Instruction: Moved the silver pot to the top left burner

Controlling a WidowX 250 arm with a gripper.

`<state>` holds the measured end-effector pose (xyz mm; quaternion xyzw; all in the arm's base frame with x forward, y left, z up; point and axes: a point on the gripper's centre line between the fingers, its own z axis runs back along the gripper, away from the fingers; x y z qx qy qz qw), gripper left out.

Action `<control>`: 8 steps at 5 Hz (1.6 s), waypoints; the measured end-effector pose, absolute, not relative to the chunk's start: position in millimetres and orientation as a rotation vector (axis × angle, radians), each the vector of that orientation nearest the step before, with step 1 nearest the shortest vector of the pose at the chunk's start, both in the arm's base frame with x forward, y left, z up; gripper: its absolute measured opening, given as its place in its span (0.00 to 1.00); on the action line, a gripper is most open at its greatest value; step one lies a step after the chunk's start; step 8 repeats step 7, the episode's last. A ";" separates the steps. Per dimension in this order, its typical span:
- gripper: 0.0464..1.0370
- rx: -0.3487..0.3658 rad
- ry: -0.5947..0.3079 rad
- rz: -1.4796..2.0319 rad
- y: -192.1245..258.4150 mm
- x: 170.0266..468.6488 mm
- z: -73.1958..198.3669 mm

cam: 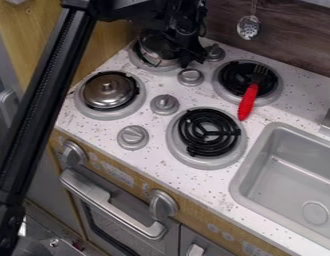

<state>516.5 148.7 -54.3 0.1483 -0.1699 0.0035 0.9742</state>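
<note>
"So, what's on the bench [214, 183]?"
"The sink [291, 175] at right, and the hand [192, 58] over the far left burner [135, 59]; spread or pressed together, I can't tell."
"And the silver pot [156, 46]?"
"On that burner, partly hidden. Nearer sits a silver lid [101, 94]; far right, a red-handled fork [247, 102]. Tiny front-panel markings [117, 173] are unreadable."

From where I'm standing, I can't read any words or numbers; the faint pale marks on the wooden front panel [188, 216], just above the oven handle [111, 204], are too small to tell.
</note>
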 end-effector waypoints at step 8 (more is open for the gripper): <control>0.96 0.080 -0.192 0.190 96.6 370.8 11.7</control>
